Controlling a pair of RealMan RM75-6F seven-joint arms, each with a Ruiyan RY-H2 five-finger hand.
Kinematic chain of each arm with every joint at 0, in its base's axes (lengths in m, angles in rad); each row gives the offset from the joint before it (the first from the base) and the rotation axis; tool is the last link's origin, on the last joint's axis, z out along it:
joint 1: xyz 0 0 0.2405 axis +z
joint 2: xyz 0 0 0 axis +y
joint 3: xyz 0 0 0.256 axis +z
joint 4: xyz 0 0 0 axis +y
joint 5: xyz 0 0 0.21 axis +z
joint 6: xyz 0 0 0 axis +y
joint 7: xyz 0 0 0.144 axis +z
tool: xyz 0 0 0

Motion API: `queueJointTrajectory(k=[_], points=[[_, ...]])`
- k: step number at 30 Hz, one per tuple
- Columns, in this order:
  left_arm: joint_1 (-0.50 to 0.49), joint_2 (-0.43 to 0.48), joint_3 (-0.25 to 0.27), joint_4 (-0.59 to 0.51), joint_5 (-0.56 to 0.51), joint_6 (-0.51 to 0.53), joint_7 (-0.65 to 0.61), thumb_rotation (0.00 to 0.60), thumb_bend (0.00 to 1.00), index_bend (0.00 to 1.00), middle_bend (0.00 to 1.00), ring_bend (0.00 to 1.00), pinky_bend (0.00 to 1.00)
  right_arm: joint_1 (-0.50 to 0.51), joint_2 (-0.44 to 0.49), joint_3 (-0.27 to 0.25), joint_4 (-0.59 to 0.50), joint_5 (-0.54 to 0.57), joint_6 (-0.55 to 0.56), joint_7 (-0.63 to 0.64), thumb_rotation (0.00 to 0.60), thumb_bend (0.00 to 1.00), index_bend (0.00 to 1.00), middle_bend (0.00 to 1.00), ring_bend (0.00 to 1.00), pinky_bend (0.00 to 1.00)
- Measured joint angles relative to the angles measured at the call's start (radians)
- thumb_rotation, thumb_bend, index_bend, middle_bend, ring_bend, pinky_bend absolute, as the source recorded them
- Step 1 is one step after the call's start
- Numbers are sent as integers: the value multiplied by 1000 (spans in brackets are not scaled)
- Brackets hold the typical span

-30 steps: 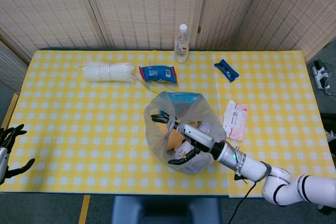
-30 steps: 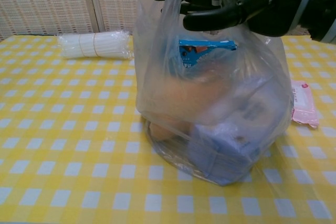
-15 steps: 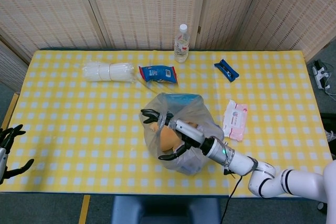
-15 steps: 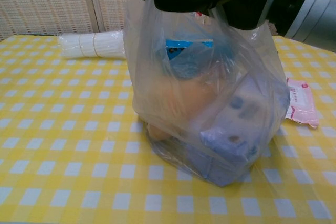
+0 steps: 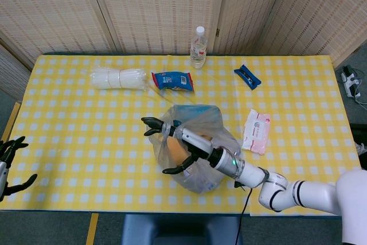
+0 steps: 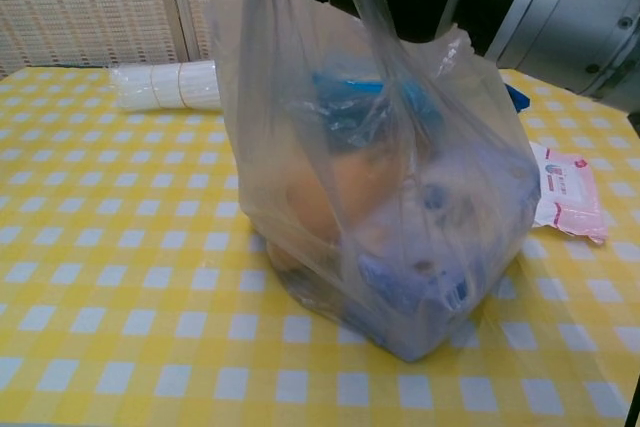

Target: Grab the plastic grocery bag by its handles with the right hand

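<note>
The bench, covered in yellow-checked cloth, is carrying everything here, and near its front edge the plastic grocery bag is standing tall, stuffed with an orange item and some blue packets. From the chest view its two handles are being drawn up taut into the right robot hand, whose dark fingers are hooked through the loops from above; from the head view those fingers are looking fairly splayed, so the handles are hanging on them rather than being squeezed tight. The bag's bottom is still touching the cloth.

The left robot hand is idling at the far left edge, fingers apart and holding nothing.

Behind the bag are lying a roll of clear bags, a blue snack packet, a water bottle and a small blue wrapper; a pink wipes pack is sitting just beside the bag.

The risk, to my eye, is slippage: with the fingers this loose, a thin handle may be sliding off a fingertip, tipping the lopsided load and spilling it toward the wipes.
</note>
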Motion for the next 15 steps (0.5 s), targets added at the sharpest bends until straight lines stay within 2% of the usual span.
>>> queueJointTrajectory(k=[7,15], points=[[0,1,1,-2,-1,-1,2,600,267,73,252,121,0,44,-51,17,69,8,-5,102,600,228,7,115,208,0],[2,5,-1,0,-4,0,-8,600,267,73,252,121,0,96,-125,50,154,28,-2,164,600,227,122,215,210,12]])
